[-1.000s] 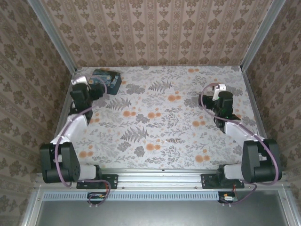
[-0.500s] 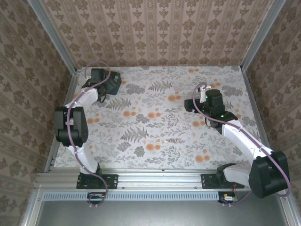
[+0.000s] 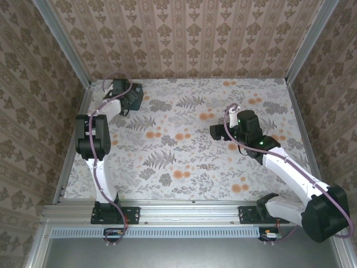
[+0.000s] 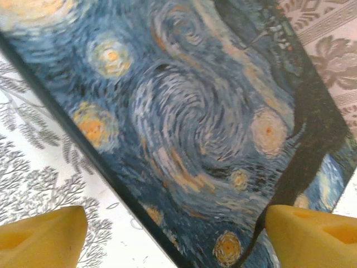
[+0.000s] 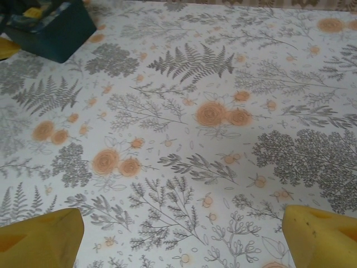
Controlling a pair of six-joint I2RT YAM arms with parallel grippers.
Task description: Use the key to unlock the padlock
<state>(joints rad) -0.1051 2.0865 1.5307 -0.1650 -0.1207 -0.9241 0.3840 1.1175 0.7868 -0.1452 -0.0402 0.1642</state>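
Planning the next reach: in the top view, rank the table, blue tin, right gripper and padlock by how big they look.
Largest: table.
Next, unranked: blue tin and right gripper look alike, and the left gripper covers part of the tin.
Smallest: padlock, a tiny dark speck mid-table.

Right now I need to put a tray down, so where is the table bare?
Bare: the middle of the table, between the blue tin and the right gripper. Crowded: the far left corner, where the left gripper hangs over the tin.
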